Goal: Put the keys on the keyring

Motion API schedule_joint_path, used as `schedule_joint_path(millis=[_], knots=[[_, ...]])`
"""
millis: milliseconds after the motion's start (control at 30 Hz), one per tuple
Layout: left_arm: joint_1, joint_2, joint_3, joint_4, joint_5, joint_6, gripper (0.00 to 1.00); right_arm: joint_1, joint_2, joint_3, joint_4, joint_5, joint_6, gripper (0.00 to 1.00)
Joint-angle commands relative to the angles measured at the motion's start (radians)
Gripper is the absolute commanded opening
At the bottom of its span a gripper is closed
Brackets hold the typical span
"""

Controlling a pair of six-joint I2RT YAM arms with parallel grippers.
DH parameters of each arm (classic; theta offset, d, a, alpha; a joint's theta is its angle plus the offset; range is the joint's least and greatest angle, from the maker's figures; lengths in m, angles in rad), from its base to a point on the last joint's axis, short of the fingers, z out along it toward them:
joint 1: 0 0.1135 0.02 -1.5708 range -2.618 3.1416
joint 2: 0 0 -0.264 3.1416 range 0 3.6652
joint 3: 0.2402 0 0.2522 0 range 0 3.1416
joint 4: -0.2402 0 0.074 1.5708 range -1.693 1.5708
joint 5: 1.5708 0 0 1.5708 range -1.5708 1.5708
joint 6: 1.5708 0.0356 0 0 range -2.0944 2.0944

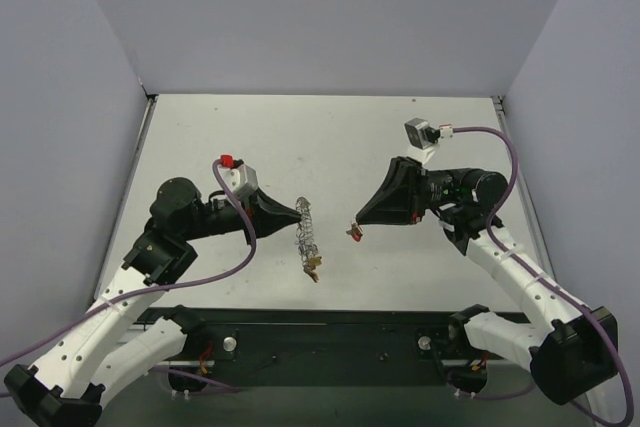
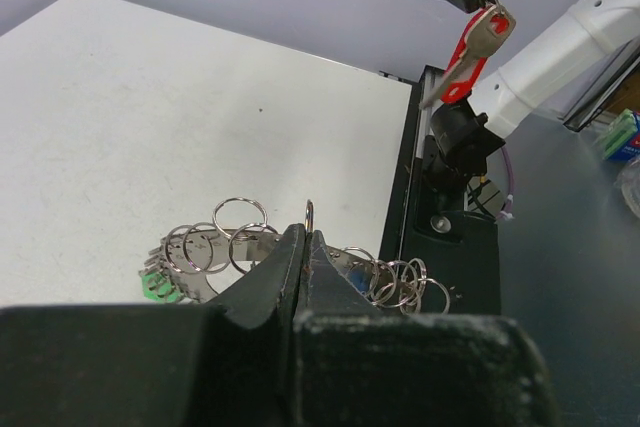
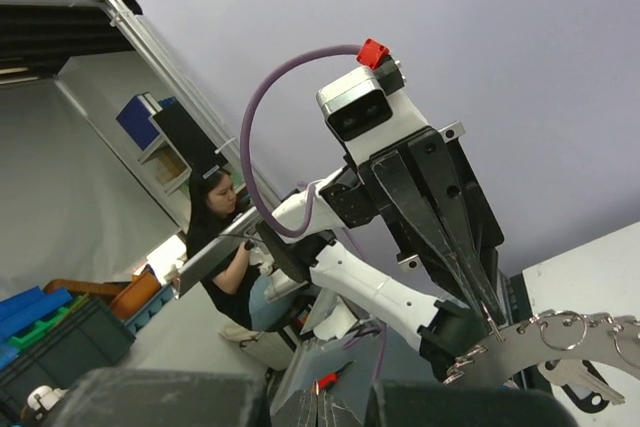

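the left gripper point(image 2: 305, 252) is pressed together on the rim of the keyring point(image 1: 308, 239), which dangles below its tips. just beside the keyring, the right gripper point(image 1: 356, 227) pinches the keys by their small metal ring. both look light, stiff and slippery. the thin hoop will likely swing, so a firm rim grip suits it.
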Motion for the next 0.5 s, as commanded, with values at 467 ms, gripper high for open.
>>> schedule_joint_path(millis=[467], knots=[[-0.012,-0.019,0.084,0.044,-0.073,0.009,0.0,-0.072,-0.309,0.094,-1.009,0.396,-0.982,0.0]])
